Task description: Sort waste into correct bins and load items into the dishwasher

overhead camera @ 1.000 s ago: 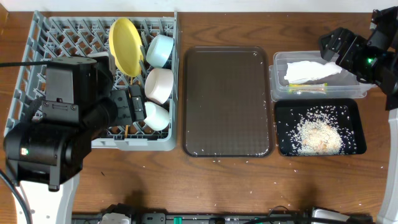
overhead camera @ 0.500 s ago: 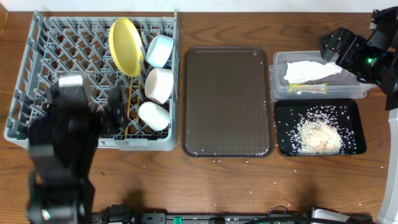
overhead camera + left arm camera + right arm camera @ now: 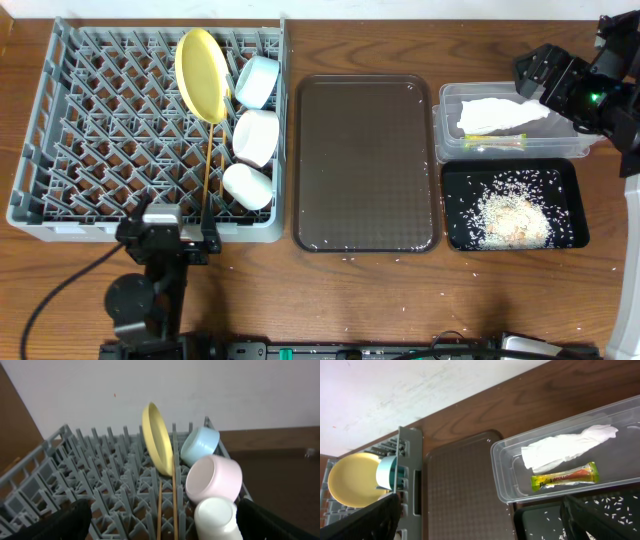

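Rack and loads: the grey dish rack (image 3: 100,130) takes up the far-left part of the bench (image 3: 400,290), its left side close to the left edge. The yellow plate (image 3: 200,73) stands on edge between pegs near the rack's far side. Just right of it, the light blue bowl (image 3: 256,81) lies on its side against the rack's right wall. The white bowl (image 3: 256,136) is next toward the near edge, also on its side. The white cup (image 3: 247,186) lies close beside it, nearer again. The two chopsticks (image 3: 207,175) lie side by side on the lattice, running from below the plate toward the rack's near wall, left of bowl and cup. The dark brown tray (image 3: 365,165) sits mid-bench, just right of the rack, with nothing on it. Bins: the clear tub (image 3: 445,125) is toward the right edge and holds the white napkin (image 3: 500,115) and the green-and-yellow wrapper (image 3: 492,144), the wrapper on the near side of the napkin. The black tray (image 3: 455,210) lies just beside the tub on its near side, with a heap of rice (image 3: 512,218) and scattered grains around it. A few stray grains (image 3: 350,260) lie on the bench near the brown tray's near edge. Left tool (image 3: 165,502): just off the rack's near wall, facing over the rack, fingers spread wide, holding nothing. Right tool (image 3: 480,500): over the tub's right end toward the far-right corner, fingers wide apart, holding nothing.
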Tool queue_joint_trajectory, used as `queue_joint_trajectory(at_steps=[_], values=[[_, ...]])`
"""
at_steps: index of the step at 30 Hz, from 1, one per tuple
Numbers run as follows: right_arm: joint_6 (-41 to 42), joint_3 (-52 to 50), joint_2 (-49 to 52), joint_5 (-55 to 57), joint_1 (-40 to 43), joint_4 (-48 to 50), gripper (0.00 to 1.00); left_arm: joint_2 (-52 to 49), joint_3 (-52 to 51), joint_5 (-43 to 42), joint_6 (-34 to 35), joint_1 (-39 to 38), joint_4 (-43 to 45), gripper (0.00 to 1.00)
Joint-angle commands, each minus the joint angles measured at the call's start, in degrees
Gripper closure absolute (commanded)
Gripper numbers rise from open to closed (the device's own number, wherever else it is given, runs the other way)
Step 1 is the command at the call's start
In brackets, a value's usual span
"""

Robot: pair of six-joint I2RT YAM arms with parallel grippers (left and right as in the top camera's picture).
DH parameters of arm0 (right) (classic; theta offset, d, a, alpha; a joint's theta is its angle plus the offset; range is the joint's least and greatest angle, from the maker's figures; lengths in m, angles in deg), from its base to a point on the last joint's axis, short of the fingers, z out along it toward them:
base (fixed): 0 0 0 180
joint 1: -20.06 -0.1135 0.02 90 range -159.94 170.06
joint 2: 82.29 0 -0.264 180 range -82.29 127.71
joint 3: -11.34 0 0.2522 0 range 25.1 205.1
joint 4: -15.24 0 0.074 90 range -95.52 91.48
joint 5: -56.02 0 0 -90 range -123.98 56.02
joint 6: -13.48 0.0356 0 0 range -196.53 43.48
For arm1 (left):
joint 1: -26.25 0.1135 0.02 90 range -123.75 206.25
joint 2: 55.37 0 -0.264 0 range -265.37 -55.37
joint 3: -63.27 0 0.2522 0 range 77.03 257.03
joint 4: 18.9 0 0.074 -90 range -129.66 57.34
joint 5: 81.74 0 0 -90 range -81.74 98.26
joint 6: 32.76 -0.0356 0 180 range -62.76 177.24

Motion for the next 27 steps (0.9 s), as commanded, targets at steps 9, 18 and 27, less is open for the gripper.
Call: queue_joint_trajectory(at_steps=[9,18,27], values=[[0.1,0.6,0.1,-0.2,0.5,-0.1,0.01,9.8,-13.3,0.6,-1.6,-0.2,5.7,0.07],[0.1,0.6,0.1,-0.2,0.5,-0.1,0.01,9.8,-17.1,4.1,-5.0,-2.1,6.7,0.07],[0.1,0.6,0.1,-0.2,0.5,-0.1,0.01,9.6,-17.3,4.1,-5.0,-2.1,7.1,0.07]])
